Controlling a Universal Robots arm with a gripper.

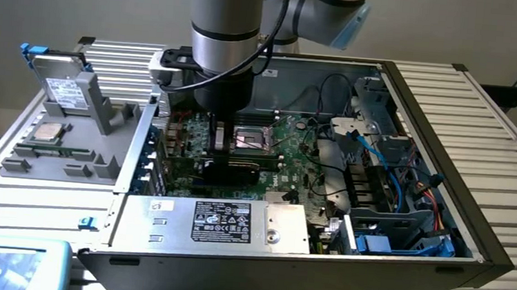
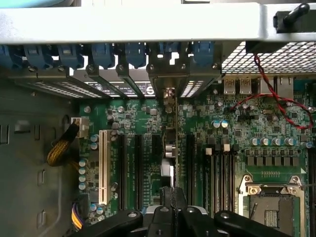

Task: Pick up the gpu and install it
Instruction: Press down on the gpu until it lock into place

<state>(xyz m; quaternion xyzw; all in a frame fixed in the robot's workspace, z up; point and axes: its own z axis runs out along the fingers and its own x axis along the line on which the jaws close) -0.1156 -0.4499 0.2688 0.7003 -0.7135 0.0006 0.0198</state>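
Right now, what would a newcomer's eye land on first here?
The open computer case with its green motherboard exposed, and the robot arm plunging straight down into it. In the wrist view the gripper is shut on the gpu, seen edge-on, standing upright over the expansion slots. On the exterior view's left, a grey parts tray holds a silver hard drive.

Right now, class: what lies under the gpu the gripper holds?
The gpu stands edge-on in the shut gripper, over the green motherboard and its black expansion slots. The slot directly beneath is covered.
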